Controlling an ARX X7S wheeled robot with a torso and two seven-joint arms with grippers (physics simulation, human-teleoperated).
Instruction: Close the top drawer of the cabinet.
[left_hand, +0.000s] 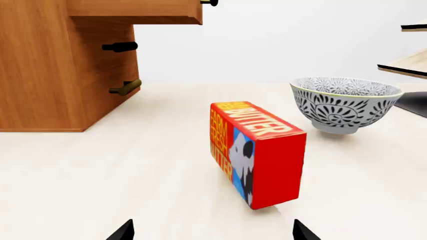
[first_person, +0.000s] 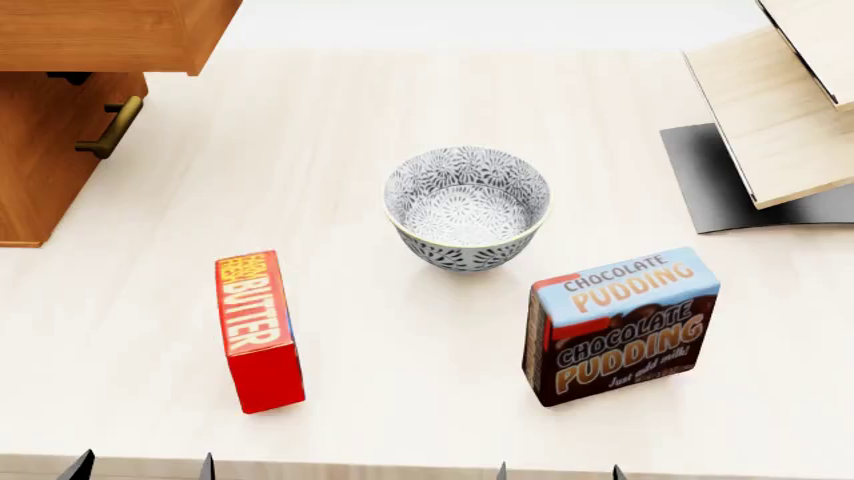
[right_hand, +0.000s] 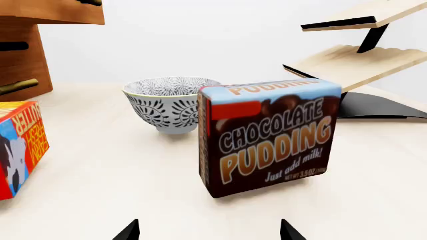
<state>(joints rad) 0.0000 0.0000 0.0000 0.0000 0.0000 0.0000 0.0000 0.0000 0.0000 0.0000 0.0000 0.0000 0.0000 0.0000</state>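
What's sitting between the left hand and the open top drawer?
In the left wrist view, the red butter box stands just ahead of the left hand; beyond it, bare pale tabletop runs to the protruding orange-brown wooden top drawer.

A pale, cream-coloured wooden worktop (first_person: 400, 90) spreads wide under soft, even light. Behind it rises a plain whitish wall (left_hand: 280, 40). At the right stands a pale wood tiered shelf (first_person: 787, 110) on a black base (first_person: 707, 180).
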